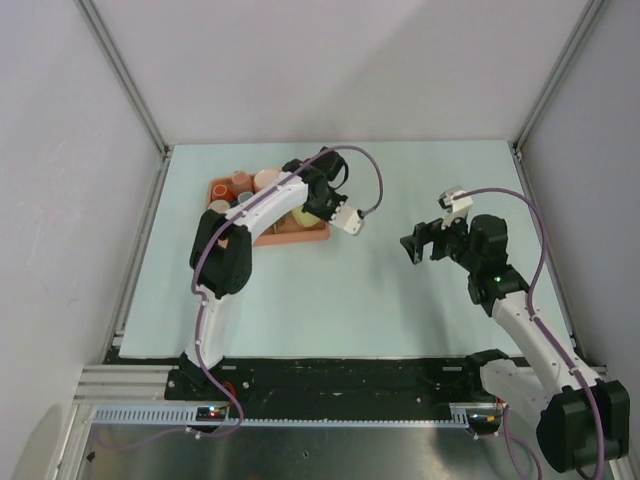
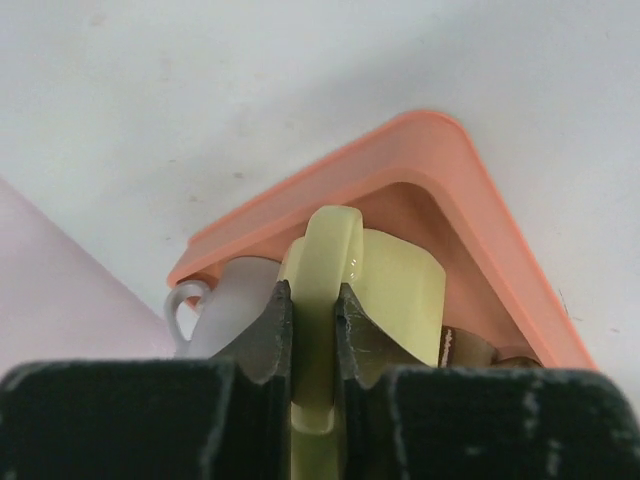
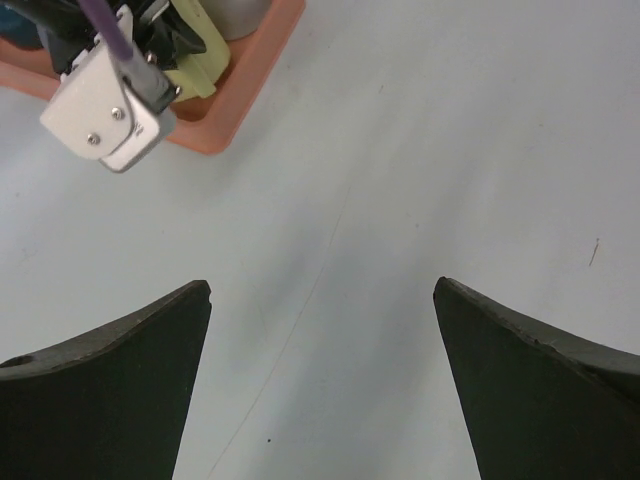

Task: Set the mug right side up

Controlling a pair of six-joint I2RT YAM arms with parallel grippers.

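Observation:
A pale yellow-green mug [image 2: 400,290] lies in a corner of the orange tray [image 2: 420,150], among other cups. My left gripper [image 2: 312,290] is shut on the mug's handle [image 2: 332,240], one finger on each side of the loop. From above, the left gripper [image 1: 308,205] sits over the tray's right half, with the mug [image 1: 299,215] mostly hidden under it. My right gripper [image 1: 420,245] hovers open over bare table to the right of the tray. In its own wrist view the right gripper [image 3: 322,285] holds nothing, and the mug [image 3: 203,62] shows at the top left.
A white mug [image 2: 225,310] lies against the yellow-green one on its far side. Several orange and pink cups [image 1: 242,180] fill the tray's [image 1: 318,234] far half. Grey walls and metal rails [image 1: 140,110] close in the table's left, back and right sides.

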